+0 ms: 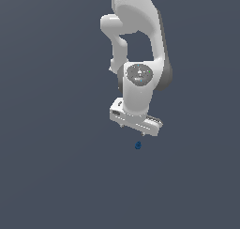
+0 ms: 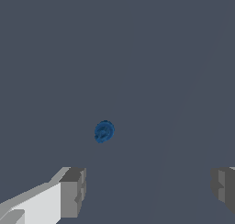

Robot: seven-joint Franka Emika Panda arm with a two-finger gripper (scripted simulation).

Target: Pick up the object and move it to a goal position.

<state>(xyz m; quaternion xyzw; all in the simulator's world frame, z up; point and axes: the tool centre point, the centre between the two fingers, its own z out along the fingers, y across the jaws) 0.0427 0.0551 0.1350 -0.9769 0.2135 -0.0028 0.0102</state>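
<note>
The object (image 1: pixel 138 145) is a tiny dark blue piece lying on the grey floor in the exterior view. It also shows in the wrist view (image 2: pixel 104 131) as a small rounded blue shape. My gripper (image 1: pixel 135 128) hangs just above it, a small gap between them, with the white hand tilted. In the wrist view my gripper (image 2: pixel 147 191) is open, its two grey fingertips (image 2: pixel 73 191) far apart and nothing between them. The object lies ahead of the fingers, nearer the one with the white body behind it.
The white arm (image 1: pixel 138 45) rises above the hand to the exterior view's top edge. The plain dark grey floor (image 1: pixel 56 176) surrounds the object. No goal marker shows.
</note>
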